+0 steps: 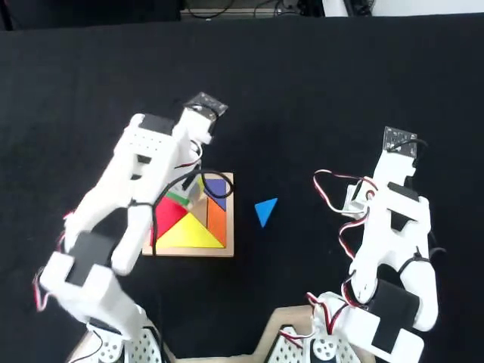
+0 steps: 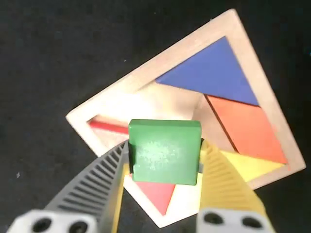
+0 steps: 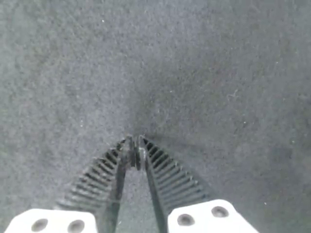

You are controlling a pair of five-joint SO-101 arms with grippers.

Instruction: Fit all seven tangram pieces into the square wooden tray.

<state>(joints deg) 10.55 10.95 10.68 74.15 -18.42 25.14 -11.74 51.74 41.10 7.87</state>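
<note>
Left arm extends forward from its base, angled inward. Left gripper points down, fingers clamped on opposite edges of the green square piece. Right arm points straight ahead from its base. Right gripper faces down, tips pressed together.

The left side of the tray is overhung by the left arm; its right edge is left open. The cloth between tray and right arm is interrupted by 1 blue triangle.

lab setup: black-draped table, loose cables behind
</note>
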